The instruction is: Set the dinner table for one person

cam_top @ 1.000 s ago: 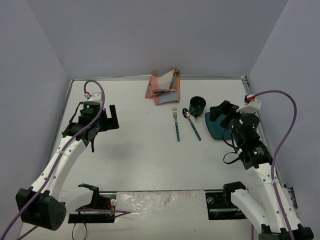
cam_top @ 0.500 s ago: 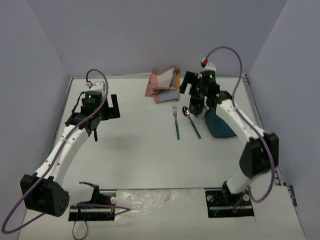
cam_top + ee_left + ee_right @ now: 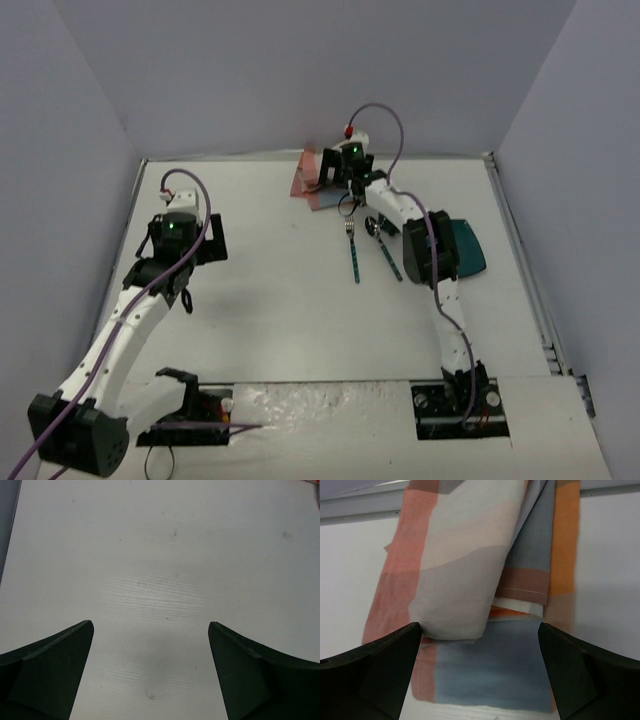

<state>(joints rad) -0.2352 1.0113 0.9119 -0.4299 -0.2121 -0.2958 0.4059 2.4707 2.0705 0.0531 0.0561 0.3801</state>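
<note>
The dinner table (image 3: 280,310), your white tabletop with its thin metal trim, filled the floor between the lilac walls (image 3: 300,70), with both arms mounted at its near edge. Close to its far edge, about mid-width, lay the folded checked placemat (image 3: 318,185) in orange, grey and blue. Just nearer to you, a fork (image 3: 352,250) and a spoon (image 3: 385,250) lay side by side but apart, handles pointing your way. A teal plate (image 3: 468,248) sat to their right, partly hidden by the right arm (image 3: 420,245). That arm reached out to the far edge. The right jaws stood wide open over the placemat, one on each side of the folded cloth in the wrist view, holding nothing. You could not tell whether they touched it. The left arm (image 3: 150,290) was over the left part of the tabletop, well apart from the cutlery. The left jaws were spread wide above the white surface, holding nothing.
</note>
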